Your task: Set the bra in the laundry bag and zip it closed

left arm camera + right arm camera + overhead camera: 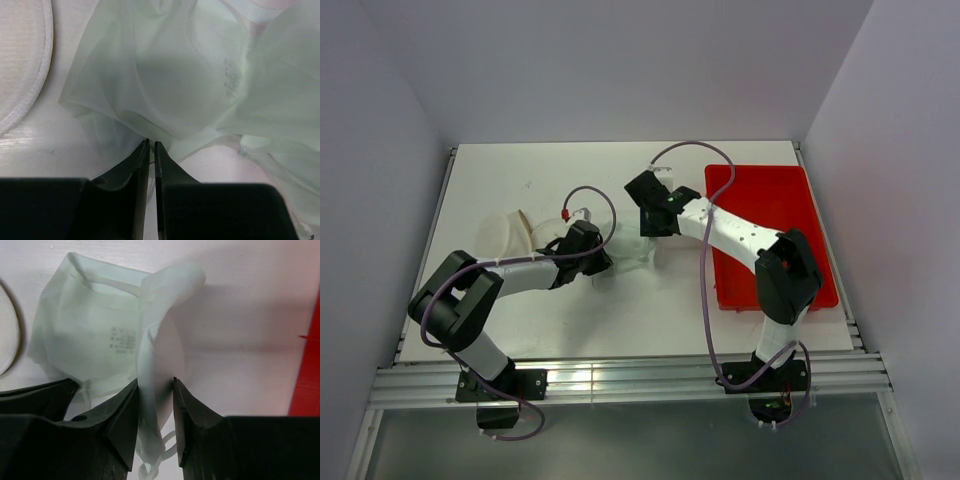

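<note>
White bra [90, 335], obscured overhead, sits clamped in right gripper [155, 382], edge pinched by left gripper [151, 143].

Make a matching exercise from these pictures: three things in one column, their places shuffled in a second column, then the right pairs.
Things:
1. bra
2. laundry bag
3. red tray

Places:
A. farthest right of the three
B. farthest left of the three
C. pinched in the fingers of the right gripper

Pairs: 1-C; 2-B; 3-A
</note>
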Robot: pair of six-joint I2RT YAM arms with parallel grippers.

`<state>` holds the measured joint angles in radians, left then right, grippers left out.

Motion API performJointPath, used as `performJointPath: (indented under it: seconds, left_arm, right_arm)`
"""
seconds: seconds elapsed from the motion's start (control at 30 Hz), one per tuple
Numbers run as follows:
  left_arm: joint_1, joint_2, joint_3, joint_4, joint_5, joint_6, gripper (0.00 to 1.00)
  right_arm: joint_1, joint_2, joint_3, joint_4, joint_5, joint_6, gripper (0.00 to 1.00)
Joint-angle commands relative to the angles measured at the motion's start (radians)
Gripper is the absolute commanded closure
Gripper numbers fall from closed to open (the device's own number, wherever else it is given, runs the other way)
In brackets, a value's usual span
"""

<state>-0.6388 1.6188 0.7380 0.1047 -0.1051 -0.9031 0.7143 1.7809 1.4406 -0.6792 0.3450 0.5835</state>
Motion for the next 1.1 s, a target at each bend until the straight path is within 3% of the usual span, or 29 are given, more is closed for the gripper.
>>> performJointPath:
  seconds: [0.0, 0.27, 0.77, 0.97, 1.07]
  left_arm:
    - [-0.002, -0.026, 0.000, 0.052, 0.016, 0.020, 0.85]
    - [-0.002, -0.097, -0.060, 0.078, 0.016, 0.010, 0.89]
    - [-0.002, -0.399, -0.058, -0.195, -0.174, 0.026, 0.91]
    - [-0.004, -0.370, -0.016, -0.209, -0.176, 0.049, 0.92]
    - [-0.002, -0.294, 0.026, -0.178, -0.157, 0.069, 0.94]
  right_arm:
    - [0.007, 0.031, 0.063, 0.003, -0.020, 0.013, 0.58]
    - [0.007, 0.107, 0.129, 0.069, -0.138, 0.062, 0.45]
    - [0.004, 0.203, 0.228, 0.205, -0.333, 0.154, 0.43]
    - [-0.010, 0.123, 0.130, 0.254, -0.279, 0.185, 0.43]
    - [-0.033, 0.032, -0.012, 0.299, -0.258, 0.199, 0.43]
